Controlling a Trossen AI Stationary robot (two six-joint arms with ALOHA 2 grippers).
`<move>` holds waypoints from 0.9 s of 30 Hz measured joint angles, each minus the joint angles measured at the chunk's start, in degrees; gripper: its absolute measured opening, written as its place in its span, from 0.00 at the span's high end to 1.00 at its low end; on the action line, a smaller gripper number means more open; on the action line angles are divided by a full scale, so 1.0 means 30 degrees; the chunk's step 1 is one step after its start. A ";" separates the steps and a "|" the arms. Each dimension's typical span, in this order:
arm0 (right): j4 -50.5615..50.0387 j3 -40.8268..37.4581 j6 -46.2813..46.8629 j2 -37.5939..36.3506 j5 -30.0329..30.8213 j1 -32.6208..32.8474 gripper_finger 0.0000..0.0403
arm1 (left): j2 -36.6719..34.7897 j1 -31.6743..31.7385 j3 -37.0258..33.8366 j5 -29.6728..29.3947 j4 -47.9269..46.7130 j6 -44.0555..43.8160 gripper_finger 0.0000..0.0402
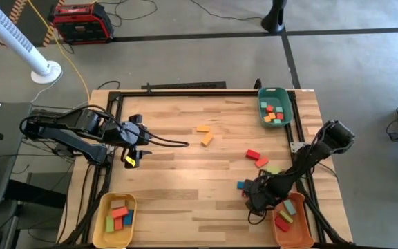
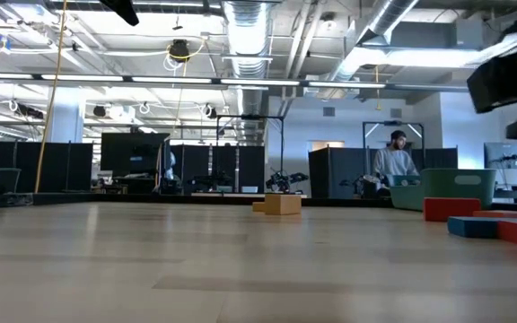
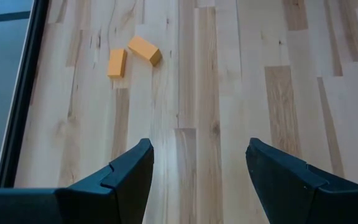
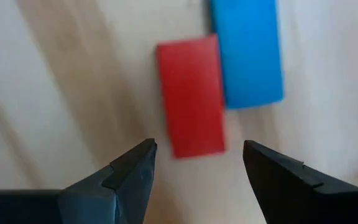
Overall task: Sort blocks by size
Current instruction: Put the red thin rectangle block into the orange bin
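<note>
- The right gripper (image 4: 194, 163) is seen with its jaws apart and empty, poised just above a red block (image 4: 191, 96) near the bench's (image 1: 185, 176) right front corner.
- A blue block (image 4: 247, 53) is found lying side by side with the red one, touching along one long edge.
- The red block is judged light, rigid and smooth; it would best be taken across its narrow width, though the far jaw has little room against the blue neighbour.
- The left gripper (image 3: 194, 167) is held at the bench's left edge, jaws apart, nothing between them.
- Two orange blocks (image 1: 204, 134) are spotted mid-bench; further blocks (image 1: 257, 158) are left loose right of centre.
- An orange tray (image 1: 292, 225) stands just beside the right gripper, a yellow tray (image 1: 117, 220) near left, a green tray (image 1: 276, 105) far right, all partly filled.
</note>
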 joint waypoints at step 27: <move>0.2699 -0.1400 -0.2288 -0.0022 0.0929 -0.0205 0.60 | 0.0000 0.0000 0.0000 0.0000 -0.0007 0.0000 0.39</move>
